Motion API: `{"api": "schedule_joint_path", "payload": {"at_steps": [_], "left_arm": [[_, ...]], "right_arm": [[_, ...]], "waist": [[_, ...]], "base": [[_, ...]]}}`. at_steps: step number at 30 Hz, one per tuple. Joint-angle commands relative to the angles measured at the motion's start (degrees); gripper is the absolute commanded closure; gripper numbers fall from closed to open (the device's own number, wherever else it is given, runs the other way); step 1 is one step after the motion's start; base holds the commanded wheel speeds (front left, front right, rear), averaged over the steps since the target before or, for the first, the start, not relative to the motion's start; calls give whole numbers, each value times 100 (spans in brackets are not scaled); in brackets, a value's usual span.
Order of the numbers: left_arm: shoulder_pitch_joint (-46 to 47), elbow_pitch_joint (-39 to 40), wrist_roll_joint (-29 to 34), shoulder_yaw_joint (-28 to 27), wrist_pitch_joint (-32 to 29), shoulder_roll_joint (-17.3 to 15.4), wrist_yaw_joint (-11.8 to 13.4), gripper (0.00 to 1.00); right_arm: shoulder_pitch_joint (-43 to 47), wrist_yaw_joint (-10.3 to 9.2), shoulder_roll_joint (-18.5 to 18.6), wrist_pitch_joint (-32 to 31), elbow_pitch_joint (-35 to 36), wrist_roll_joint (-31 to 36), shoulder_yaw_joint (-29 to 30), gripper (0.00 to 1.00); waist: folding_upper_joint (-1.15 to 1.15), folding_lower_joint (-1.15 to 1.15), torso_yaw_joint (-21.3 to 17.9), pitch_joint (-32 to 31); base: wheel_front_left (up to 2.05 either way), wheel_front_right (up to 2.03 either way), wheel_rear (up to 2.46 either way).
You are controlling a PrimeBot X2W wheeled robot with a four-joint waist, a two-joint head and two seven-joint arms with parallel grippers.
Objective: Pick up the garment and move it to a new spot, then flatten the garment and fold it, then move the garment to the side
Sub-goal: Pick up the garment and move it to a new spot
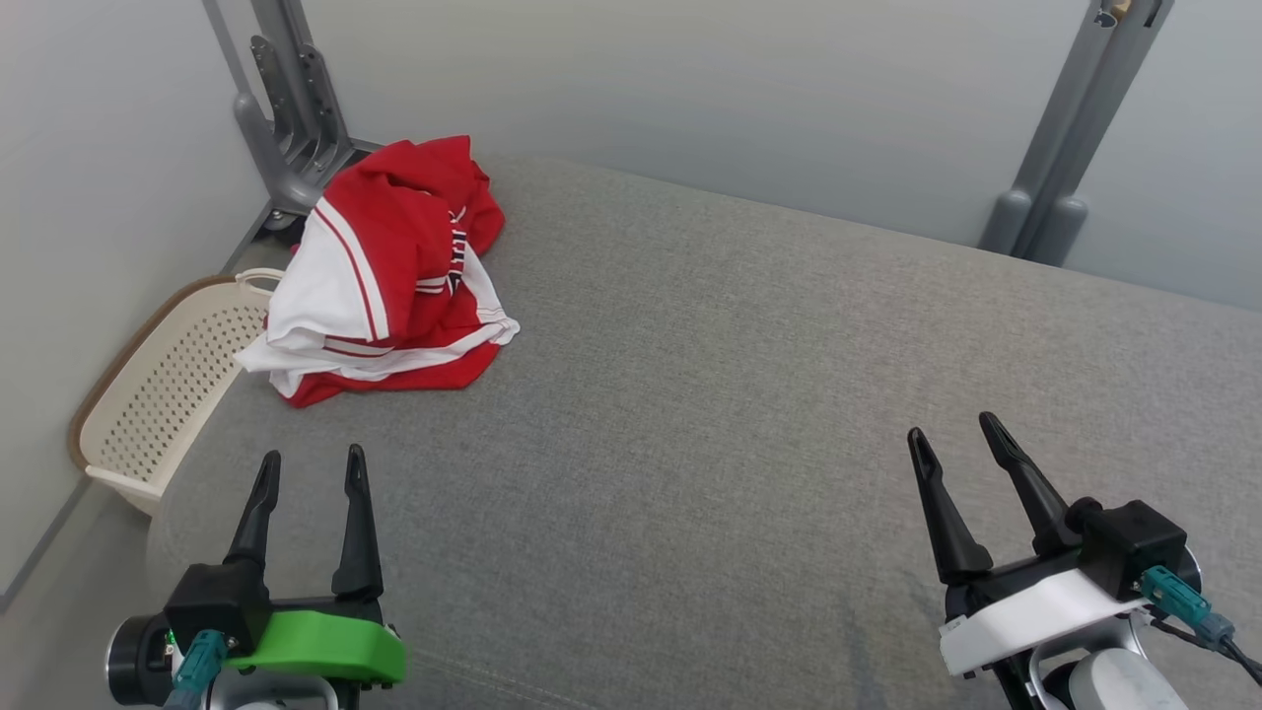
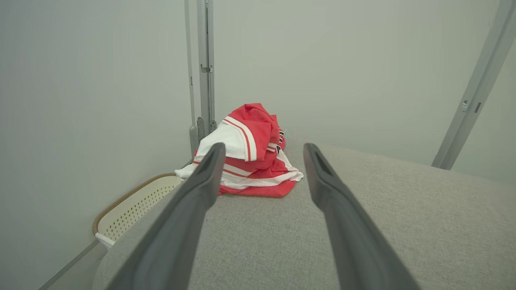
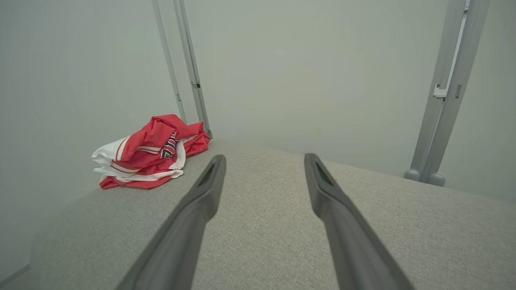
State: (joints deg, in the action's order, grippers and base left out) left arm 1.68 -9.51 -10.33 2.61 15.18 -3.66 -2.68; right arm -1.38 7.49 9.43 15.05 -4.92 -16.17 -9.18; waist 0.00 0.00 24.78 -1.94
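Crumpled red-and-white garment (image 1: 389, 271) lies at eleven o'clock on the grey bench (image 1: 739, 394); left tool (image 1: 313, 456) and right tool (image 1: 951, 426) (both empty) stand spread.

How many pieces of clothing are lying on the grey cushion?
1: a crumpled red and white garment at the far left corner of the cushion, beside the basket. Its folds may hide another piece.

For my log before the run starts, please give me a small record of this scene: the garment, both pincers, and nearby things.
garment: red and white, crumpled heap, far left corner of the cushion
cushion: grey fabric
left pincer: open, holds nothing, short of the garment
right pincer: open, holds nothing, far from the garment
basket: cream, perforated, beside the cushion's left edge
progress: garment not yet picked up
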Motion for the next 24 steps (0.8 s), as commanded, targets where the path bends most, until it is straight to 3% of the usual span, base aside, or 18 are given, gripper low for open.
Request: {"api": "schedule_joint_path", "payload": {"at_steps": [1, 16, 24], "left_arm": [[-93, -1, -22, -7, -2, -41, 25, 0], [34, 3, -136, 15, -71, -99, 44, 0], [779, -123, -355, -148, -723, -306, 39, 0]], "right_arm": [[71, 0, -18, 17, -45, -5, 18, 0], [-39, 0, -60, 17, -125, -45, -81, 0], [-93, 1, -27, 17, -144, -84, -146, 0]], "waist": [[0, 0, 117, -3], [0, 0, 143, -8], [0, 0, -7, 112]], "base": [[0, 0, 0], [0, 0, 0], [0, 0, 0]]}}
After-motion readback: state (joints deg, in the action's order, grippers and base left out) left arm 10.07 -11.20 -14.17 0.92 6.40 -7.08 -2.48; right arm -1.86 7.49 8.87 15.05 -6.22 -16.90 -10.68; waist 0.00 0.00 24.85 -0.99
